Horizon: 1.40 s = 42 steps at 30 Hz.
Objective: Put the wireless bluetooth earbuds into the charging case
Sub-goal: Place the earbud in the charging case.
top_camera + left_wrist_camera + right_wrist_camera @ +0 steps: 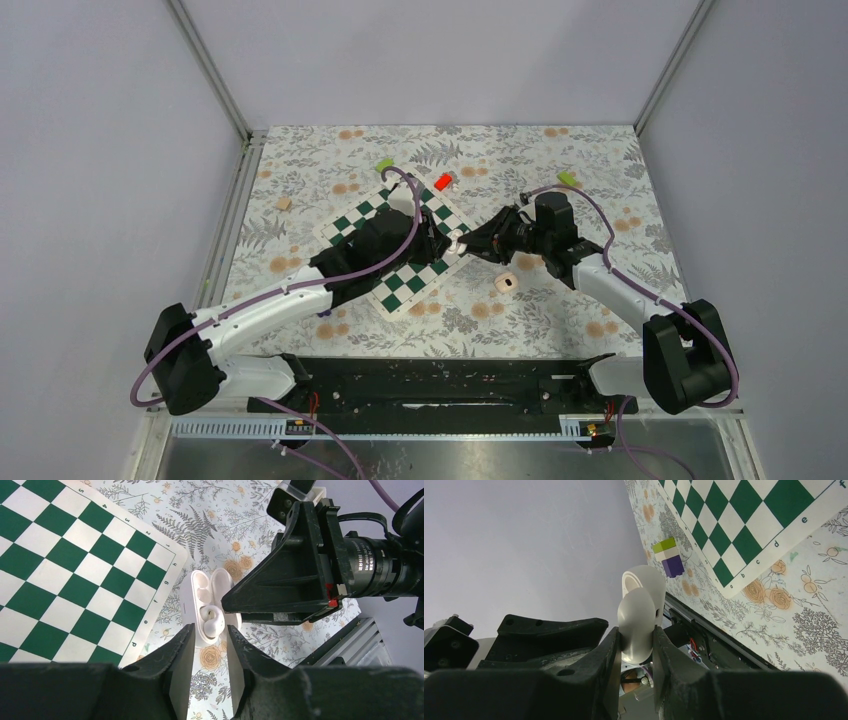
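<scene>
The charging case (196, 582) is white and hinged open, and my right gripper (635, 635) is shut on its rounded shell (640, 615), holding it above the floral cloth at the chessboard's corner (457, 240). One white earbud (212, 620) sits in a well of the case. The well beside it (203, 596) is empty. My left gripper (210, 630) hovers just short of that earbud, open, with nothing between its fingers. A small pale beige rounded piece with a dark hollow (504, 282) lies on the cloth below the right gripper (470, 245).
The green-and-white chessboard (395, 250) lies under the left arm. A green block (384, 164), a red block (443, 181), another green block (568, 179) and a tan block (284, 203) stand around it. A green-white-purple block (668, 557) shows near the left arm.
</scene>
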Motion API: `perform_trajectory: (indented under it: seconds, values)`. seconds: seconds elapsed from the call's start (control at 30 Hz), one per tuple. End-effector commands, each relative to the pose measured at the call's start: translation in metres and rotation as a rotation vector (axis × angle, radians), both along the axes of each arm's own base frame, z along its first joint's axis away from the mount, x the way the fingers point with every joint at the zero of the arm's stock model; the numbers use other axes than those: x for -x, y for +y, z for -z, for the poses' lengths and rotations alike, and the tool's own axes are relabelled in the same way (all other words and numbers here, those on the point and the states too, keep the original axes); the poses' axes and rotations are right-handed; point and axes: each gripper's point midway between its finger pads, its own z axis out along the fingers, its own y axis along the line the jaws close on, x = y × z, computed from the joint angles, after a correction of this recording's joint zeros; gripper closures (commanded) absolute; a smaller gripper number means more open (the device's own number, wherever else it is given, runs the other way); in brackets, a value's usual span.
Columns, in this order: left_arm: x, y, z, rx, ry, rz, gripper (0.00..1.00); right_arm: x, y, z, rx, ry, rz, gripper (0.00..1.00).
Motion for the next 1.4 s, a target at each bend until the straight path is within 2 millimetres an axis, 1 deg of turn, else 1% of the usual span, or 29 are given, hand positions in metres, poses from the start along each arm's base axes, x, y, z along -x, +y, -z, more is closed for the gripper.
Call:
perform_trajectory:
  seconds: [0.0, 0.07, 0.13, 0.23, 0.37, 0.47, 0.53, 0.63, 0.77, 0.87, 0.93, 1.0, 1.13, 1.23, 1.37]
  values:
    - [-0.007, -0.002, -0.038, 0.070, -0.072, -0.012, 0.70, 0.002, 0.006, -0.027, -0.066, -0.113, -0.049, 1.00]
    - [-0.009, 0.002, -0.040, 0.074, -0.073, -0.028, 0.71, 0.004, 0.007, -0.034, -0.071, -0.174, -0.078, 1.00]
    - [-0.013, 0.009, -0.044, 0.087, -0.077, -0.052, 0.72, 0.006, 0.006, -0.034, -0.042, -0.220, -0.105, 1.00]
    - [-0.018, 0.019, -0.051, 0.118, -0.077, -0.060, 0.73, 0.013, 0.006, -0.027, -0.003, -0.256, -0.171, 1.00]
    - [-0.018, 0.025, -0.058, 0.165, -0.065, -0.002, 0.76, 0.022, 0.007, -0.015, 0.031, -0.331, -0.280, 1.00]
    - [-0.006, 0.020, -0.060, 0.176, -0.062, 0.133, 0.76, 0.030, 0.008, -0.010, 0.033, -0.375, -0.370, 1.00]
    - [0.000, 0.017, -0.057, 0.165, -0.041, 0.215, 0.76, 0.033, 0.008, -0.003, 0.035, -0.399, -0.412, 1.00]
    - [0.015, 0.010, -0.046, 0.148, 0.013, 0.339, 0.77, 0.036, 0.008, 0.004, 0.047, -0.454, -0.452, 1.00]
    - [0.036, 0.001, -0.037, 0.164, 0.082, 0.465, 0.79, 0.039, -0.001, 0.016, 0.138, -0.522, -0.473, 1.00]
    - [0.045, -0.001, -0.029, 0.178, 0.125, 0.499, 0.79, 0.046, -0.008, 0.015, 0.190, -0.621, -0.507, 1.00]
    - [0.047, 0.001, -0.026, 0.183, 0.131, 0.495, 0.79, 0.055, -0.014, 0.015, 0.219, -0.674, -0.538, 1.00]
    - [0.049, 0.003, -0.025, 0.188, 0.126, 0.489, 0.79, 0.060, -0.017, 0.014, 0.242, -0.737, -0.549, 1.00]
    - [0.056, 0.000, -0.026, 0.204, 0.140, 0.535, 0.79, 0.062, -0.016, 0.008, 0.232, -0.833, -0.536, 1.00]
    - [0.065, -0.005, -0.026, 0.213, 0.165, 0.594, 0.79, 0.060, -0.018, 0.012, 0.253, -0.810, -0.523, 1.00]
    - [0.062, -0.008, -0.019, 0.111, 0.125, 0.527, 0.78, 0.056, -0.018, 0.015, 0.272, -0.711, -0.510, 1.00]
